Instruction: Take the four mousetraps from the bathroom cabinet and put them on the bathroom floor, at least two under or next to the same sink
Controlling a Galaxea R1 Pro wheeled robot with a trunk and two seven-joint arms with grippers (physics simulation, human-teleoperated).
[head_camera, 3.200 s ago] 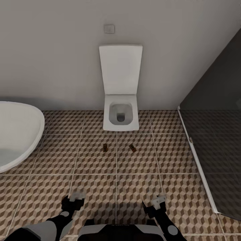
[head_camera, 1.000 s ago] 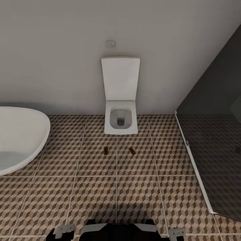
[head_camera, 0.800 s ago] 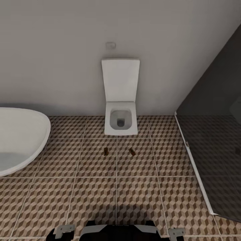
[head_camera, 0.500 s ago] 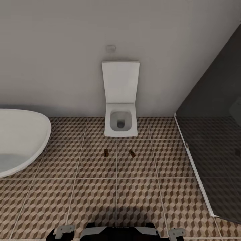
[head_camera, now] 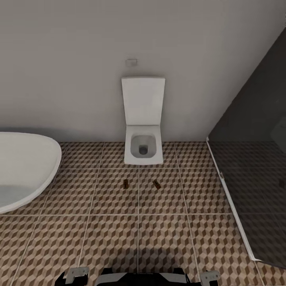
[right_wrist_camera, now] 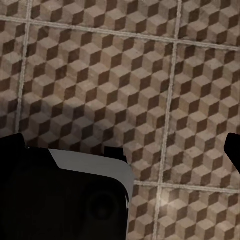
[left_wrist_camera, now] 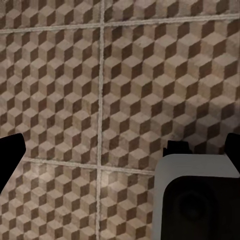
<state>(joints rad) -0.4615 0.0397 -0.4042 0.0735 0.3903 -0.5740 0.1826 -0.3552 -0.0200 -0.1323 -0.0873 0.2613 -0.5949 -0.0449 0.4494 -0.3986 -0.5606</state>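
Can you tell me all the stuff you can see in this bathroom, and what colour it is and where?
Mousetraps: two, brown, on the floor just in front of the toilet, one left of the other, apart.
Toilet: one, white, lid up, against the back wall.
Flush button: one, pale, on the wall above the toilet.
Bathtub: one, white, oval, at the left.
Shower screen: one, dark glass, at the right.
Floor: brown, beige and cream cube-pattern tiles.
Wall: plain pale grey.
Robot: left pincer and right pincer, grey, at the bottom edge of the head view; both empty over the tiles.
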